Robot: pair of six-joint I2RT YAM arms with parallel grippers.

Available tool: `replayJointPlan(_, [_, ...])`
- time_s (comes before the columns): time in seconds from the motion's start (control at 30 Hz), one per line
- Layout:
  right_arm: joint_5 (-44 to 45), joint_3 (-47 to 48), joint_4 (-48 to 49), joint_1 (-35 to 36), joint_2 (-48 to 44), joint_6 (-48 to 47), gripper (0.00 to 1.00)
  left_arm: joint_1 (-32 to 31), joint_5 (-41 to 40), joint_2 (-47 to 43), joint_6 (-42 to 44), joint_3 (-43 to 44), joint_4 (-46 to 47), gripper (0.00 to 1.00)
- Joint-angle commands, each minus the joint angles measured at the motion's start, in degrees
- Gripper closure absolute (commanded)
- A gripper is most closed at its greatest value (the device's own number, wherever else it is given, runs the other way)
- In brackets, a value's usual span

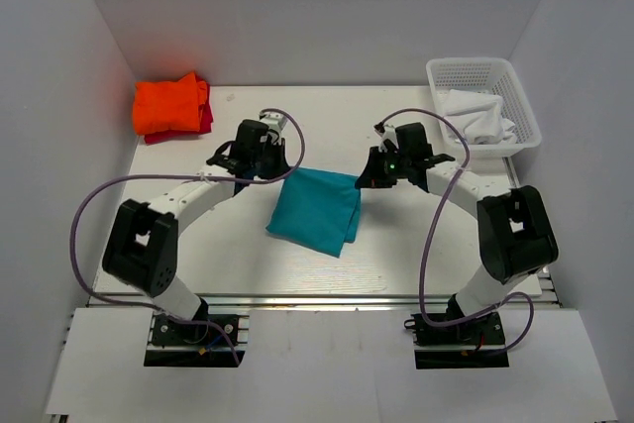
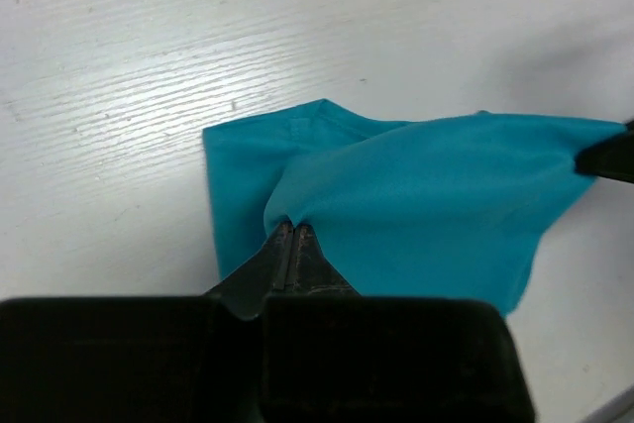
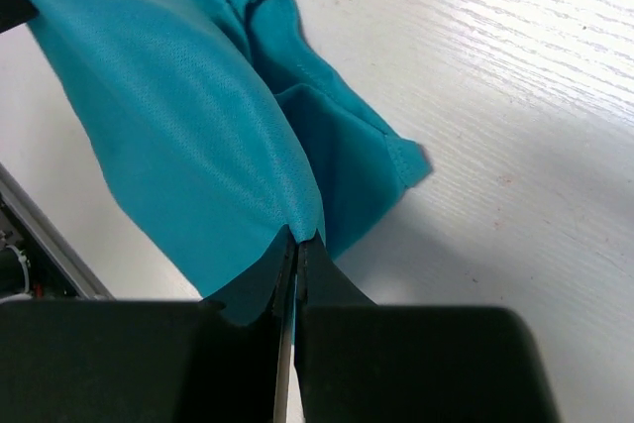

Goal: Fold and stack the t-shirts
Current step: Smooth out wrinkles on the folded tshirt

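Note:
A folded teal-blue t-shirt (image 1: 315, 207) lies mid-table, with its upper layer lifted at the far edge. My left gripper (image 1: 287, 173) is shut on the far left corner of that layer; the pinched cloth bunches at the tips (image 2: 293, 227). My right gripper (image 1: 361, 182) is shut on the far right corner (image 3: 301, 237). The cloth (image 2: 436, 195) is stretched between the two grippers, above the lower folds (image 3: 337, 116). A folded orange t-shirt (image 1: 170, 104) rests on a red one (image 1: 206, 120) at the far left corner.
A white mesh basket (image 1: 525, 106) holding white cloth (image 1: 480, 116) stands at the far right. White walls close in the table on the left, right and back. The table's front rail (image 3: 50, 245) runs close to the shirt's near edge.

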Motion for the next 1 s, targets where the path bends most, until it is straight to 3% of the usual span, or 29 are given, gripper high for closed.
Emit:
replayJointPlan(0.0, [0.3,2.4,0.9,-0.4,3.0,0.9,1.00,0.4,-3.3,4.9,0.1,2.9,0.6,1.00])
replayJointPlan(0.13, [5.0,5.0,0.5,-0.9,8.3,2.9,1.00,0.9,-11.6,10.8,-1.3,7.1,-2.8,1.00])
replayJointPlan(0.33, [9.5,7.3,1.3,-2.1,13.5,4.7,0.99,2.0,-10.3,19.8,-1.3,12.5,-1.8,1.00])
replayJointPlan(0.43, [6.3,9.6,1.3,-2.3,16.6,3.6,0.93,2.5,-9.7,21.2,-1.3,14.6,-3.4,1.00])
replayJointPlan(0.47, [5.3,10.0,1.6,-2.2,17.4,3.1,0.82,2.5,-9.7,21.9,-1.3,14.7,-3.9,0.98])
replayJointPlan(0.5, [3.8,10.7,1.7,-2.2,17.4,2.9,0.78,2.5,-9.7,21.9,-1.3,15.4,-3.9,0.95])
replayJointPlan(0.57, [3.3,11.1,1.8,-2.1,17.1,1.8,0.65,3.1,-9.7,21.9,-1.3,15.9,-4.6,0.80])
replayJointPlan(0.6, [3.0,11.5,1.7,-2.1,15.8,1.6,0.59,3.1,-9.7,21.9,-1.3,16.5,-5.3,0.49])
replayJointPlan(0.63, [2.9,11.7,1.8,-1.9,15.2,1.5,0.55,3.1,-9.2,21.1,-1.3,16.5,-5.3,0.34])
replayJointPlan(0.67, [2.8,11.7,1.7,-2.1,14.9,1.6,0.50,3.1,-9.2,20.4,-1.3,16.5,-6.0,0.26])
replayJointPlan(0.7, [2.8,11.6,1.9,-2.0,12.7,1.4,0.35,3.1,-8.7,19.5,-1.3,16.5,-6.6,0.17])
replayJointPlan(0.73, [2.9,11.5,2.1,-1.9,12.0,1.1,0.10,3.1,-8.7,17.6,-1.3,16.5,-6.6,0.14])
replayJointPlan(0.83, [3.0,9.0,3.1,-1.9,7.4,1.5,0.10,3.1,-10.2,14.0,-1.3,13.9,-8.1,0.00])
replayJointPlan(0.93, [3.7,5.6,5.2,-2.1,2.6,3.0,0.10,2.4,-10.1,9.0,-0.7,9.4,-6.8,0.00])
replayJointPlan(0.97, [4.1,3.5,46.6,-2.1,0.5,3.7,0.10,2.4,-7.6,7.5,0.1,7.1,-6.1,0.00])
